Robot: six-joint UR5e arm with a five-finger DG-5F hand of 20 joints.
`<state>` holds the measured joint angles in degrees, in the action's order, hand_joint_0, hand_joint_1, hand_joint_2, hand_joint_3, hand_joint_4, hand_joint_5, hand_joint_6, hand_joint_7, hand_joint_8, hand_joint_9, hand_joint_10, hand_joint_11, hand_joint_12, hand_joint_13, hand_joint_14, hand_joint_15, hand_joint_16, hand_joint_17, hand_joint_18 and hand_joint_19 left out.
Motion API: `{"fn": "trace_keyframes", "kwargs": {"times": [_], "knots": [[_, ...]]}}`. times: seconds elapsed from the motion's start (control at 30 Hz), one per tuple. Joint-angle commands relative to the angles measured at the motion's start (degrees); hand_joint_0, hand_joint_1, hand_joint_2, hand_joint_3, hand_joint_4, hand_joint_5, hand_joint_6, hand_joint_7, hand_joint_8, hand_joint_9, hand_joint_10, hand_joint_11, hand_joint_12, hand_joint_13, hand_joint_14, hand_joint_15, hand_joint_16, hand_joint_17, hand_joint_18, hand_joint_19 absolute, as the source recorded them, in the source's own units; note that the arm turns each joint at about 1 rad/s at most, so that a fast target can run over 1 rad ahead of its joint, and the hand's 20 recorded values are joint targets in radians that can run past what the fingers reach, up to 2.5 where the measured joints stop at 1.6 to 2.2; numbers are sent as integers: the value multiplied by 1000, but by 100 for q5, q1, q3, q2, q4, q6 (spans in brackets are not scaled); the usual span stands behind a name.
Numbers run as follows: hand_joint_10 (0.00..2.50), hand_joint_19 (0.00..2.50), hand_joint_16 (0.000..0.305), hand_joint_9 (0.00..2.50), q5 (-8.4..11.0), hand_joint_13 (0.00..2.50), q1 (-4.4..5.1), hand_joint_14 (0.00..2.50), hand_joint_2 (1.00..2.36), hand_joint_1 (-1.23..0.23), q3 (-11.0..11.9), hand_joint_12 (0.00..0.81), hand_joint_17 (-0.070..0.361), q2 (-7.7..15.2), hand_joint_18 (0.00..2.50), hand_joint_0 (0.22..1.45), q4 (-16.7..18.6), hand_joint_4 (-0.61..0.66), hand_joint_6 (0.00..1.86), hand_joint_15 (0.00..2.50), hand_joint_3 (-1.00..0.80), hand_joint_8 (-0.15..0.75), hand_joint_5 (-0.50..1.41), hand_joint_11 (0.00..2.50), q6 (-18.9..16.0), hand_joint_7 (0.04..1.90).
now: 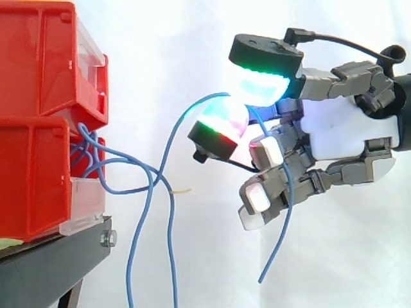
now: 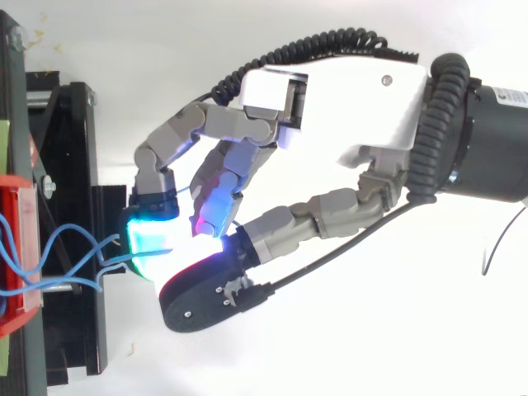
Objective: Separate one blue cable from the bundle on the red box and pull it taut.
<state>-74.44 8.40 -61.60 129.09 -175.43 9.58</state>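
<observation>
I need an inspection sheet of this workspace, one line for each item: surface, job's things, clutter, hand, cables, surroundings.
surface: black metal stand bearing the bins.
job's things: two stacked red plastic bins; bundle of thin blue cables at the lower bin's front.
clutter: small pale specks beside the stand.
hand: robot hand pinches one blue cable between glowing pads.
cables: that cable arcs slack from bundle to hand, free end hanging below; not yet taut.
surroundings: white curtain.
</observation>
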Motion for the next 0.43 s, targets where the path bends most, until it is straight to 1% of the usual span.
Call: {"fn": "trace_keyframes", "kwargs": {"times": [0.0, 0.4], "knots": [[19, 629, 43, 1190, 0, 842, 3, 21, 1006, -689, -1, 341, 97, -7, 539, 647, 0, 23, 871, 543, -390, 203, -21, 506, 0, 976], [18, 633, 43, 1184, 0, 839, 3, 21, 1006, -688, -1, 342, 97, -7, 537, 647, 0, 25, 871, 541, -390, 207, -21, 493, 0, 975]]}}
